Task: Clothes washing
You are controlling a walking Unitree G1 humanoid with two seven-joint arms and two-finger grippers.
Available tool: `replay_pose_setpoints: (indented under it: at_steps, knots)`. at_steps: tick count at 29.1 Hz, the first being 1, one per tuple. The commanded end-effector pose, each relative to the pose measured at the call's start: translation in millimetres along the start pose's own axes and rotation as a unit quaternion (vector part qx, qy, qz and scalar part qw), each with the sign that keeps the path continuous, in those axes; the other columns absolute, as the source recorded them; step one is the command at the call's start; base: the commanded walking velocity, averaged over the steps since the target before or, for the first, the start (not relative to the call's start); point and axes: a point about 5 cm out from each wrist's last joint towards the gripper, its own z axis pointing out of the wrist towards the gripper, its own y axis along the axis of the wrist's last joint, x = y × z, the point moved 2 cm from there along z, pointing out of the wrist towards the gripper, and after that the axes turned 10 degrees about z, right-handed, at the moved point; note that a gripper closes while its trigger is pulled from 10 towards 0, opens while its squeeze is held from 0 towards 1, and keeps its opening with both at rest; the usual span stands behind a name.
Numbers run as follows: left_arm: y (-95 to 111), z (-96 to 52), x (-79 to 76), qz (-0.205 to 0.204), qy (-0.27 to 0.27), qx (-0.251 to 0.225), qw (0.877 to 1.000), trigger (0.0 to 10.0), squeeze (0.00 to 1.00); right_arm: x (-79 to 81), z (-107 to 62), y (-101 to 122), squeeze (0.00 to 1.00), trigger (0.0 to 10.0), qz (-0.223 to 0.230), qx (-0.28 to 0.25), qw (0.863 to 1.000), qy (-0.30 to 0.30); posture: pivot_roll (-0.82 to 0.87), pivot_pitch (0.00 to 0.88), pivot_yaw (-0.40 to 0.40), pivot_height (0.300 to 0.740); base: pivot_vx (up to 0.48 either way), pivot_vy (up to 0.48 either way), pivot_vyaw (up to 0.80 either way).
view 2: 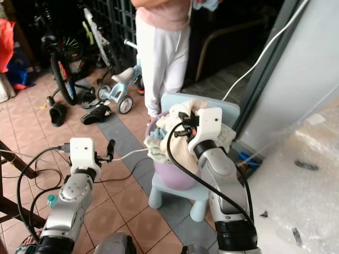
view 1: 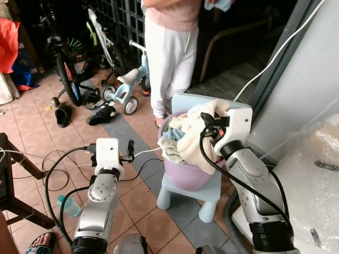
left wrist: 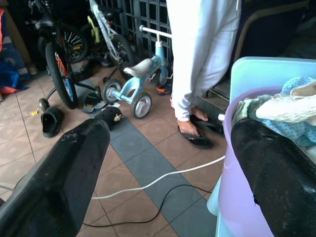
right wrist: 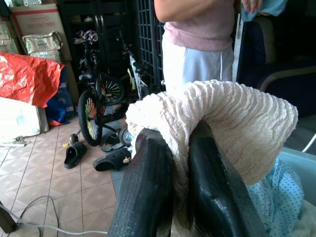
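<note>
Two grippers are in view, and the work now belongs to the right one. The right gripper (right wrist: 180, 173) has its black fingers pressed together on a fold of the cream knitted cloth (right wrist: 222, 123), which lies on top of the laundry heap in the lilac basket (view 1: 185, 174). The basket stands on a pale blue child's chair (view 1: 212, 193), just in front of a person in white trousers (view 1: 169, 58). To do this step well, the arm should probably lift straight up and slowly, so the cloth slides free and does not drag the blue dotted garment (right wrist: 276, 197) below it over the rim. The hold is only on a fold, so a quick pull could lose it. The left gripper (left wrist: 168, 163) hangs beside the basket with its fingers wide apart, holding nothing; it could steady the basket if the basket tips.
</note>
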Motion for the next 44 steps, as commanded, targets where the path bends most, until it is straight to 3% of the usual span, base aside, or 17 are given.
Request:
replay_pose_setpoints:
  at_steps: [1,11,18,25,32,38,40,44]
  knots:
    - [6,-0.3,-4.3,0.001,-0.008,-0.014,1.000,10.0,0.00,-2.8,1.4,7,0.00,10.0,-0.008,-0.012,1.000,-0.006,-0.04,0.000,0.014,0.740,0.000,0.000,-0.80]
    - [14,-0.6,-4.7,-0.006,-0.025,-0.037,0.999,10.0,0.00,-3.1,4.1,9,0.00,10.0,-0.012,-0.015,1.000,-0.006,-0.03,0.000,0.010,0.740,0.000,-0.073,-0.08]
    - [20,0.1,-1.1,-0.005,-0.022,-0.049,0.999,10.0,0.00,-4.9,6.9,16,0.00,10.0,-0.020,-0.022,1.000,-0.007,-0.04,0.000,0.008,0.740,0.000,-0.296,-0.80]
    - [11,-7.1,-3.1,-0.005,-0.026,-0.037,0.999,10.0,0.00,-3.3,3.0,11,0.00,10.0,-0.018,-0.018,1.000,-0.011,-0.04,0.000,0.013,0.740,0.000,-0.400,-0.80]
    - [11,-6.0,-4.3,-0.016,-0.026,-0.034,0.999,10.0,0.00,-1.5,3.1,8,0.00,10.0,-0.021,-0.015,1.000,-0.008,-0.04,0.000,0.012,0.740,0.000,0.000,-0.80]
    - [11,-7.2,-3.1,-0.023,-0.020,-0.038,0.999,10.0,0.00,0.9,5.5,17,0.00,10.0,-0.062,-0.035,0.997,0.011,-0.04,0.000,0.010,0.740,0.000,0.000,-0.40]
    - [10,-7.7,1.3,-0.015,-0.017,-0.039,0.999,10.0,0.00,8.9,8.6,27,0.00,10.0,-0.115,-0.056,0.991,0.040,-0.04,0.000,0.018,0.740,0.000,0.000,0.00]
    - [8,-8.0,2.1,-0.017,-0.018,-0.038,0.999,10.0,0.00,4.9,12.5,31,0.00,10.0,-0.113,-0.059,0.991,0.035,-0.04,0.000,0.019,0.740,0.000,0.000,0.00]
